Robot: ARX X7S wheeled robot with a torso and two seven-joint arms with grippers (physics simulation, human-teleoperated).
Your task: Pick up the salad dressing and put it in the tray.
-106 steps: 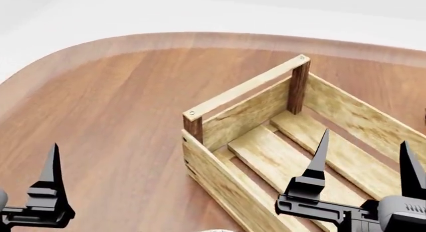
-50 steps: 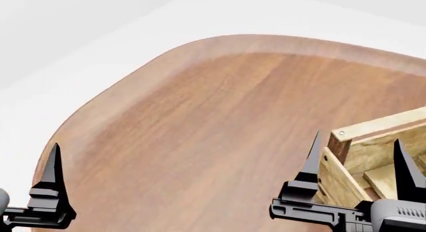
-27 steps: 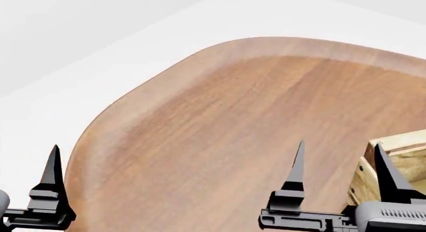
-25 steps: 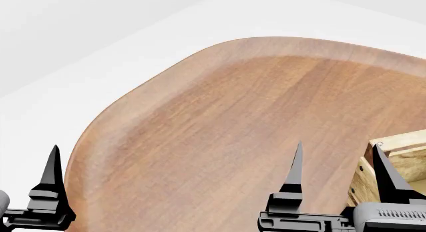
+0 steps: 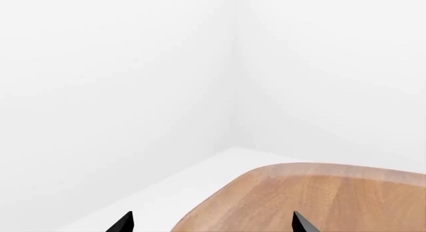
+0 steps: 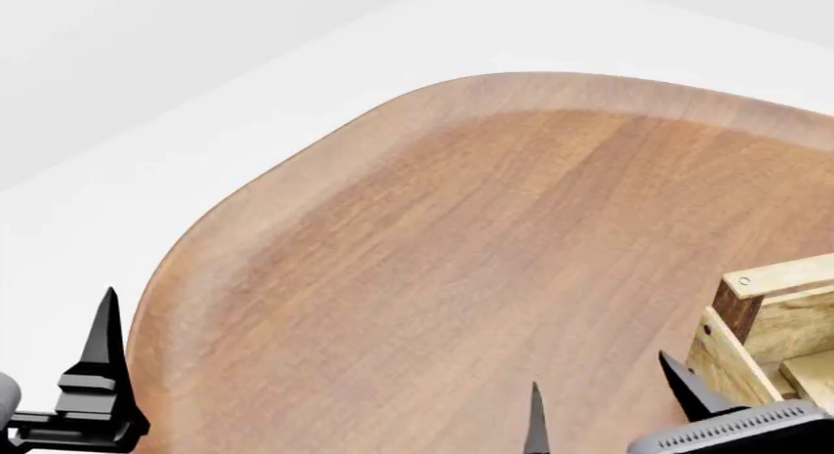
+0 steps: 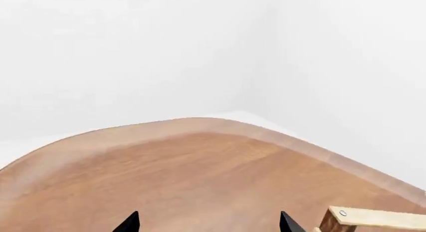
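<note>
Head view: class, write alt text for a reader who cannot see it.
A bare wooden table with a rounded corner fills the frame. A corner of the tray shows at the right edge, with the open right claw and one finger of the left claw at the bottom.

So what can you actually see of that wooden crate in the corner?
Only one corner of the tray shows, at the head view's lower right edge. It looks like pale, grainy wood: a light top rail with a small round screw head, a dark brown corner post under it, and slatted side boards. It stands upright on the brown table. The right wrist view catches the same rail and post. Nothing touches it.
</note>
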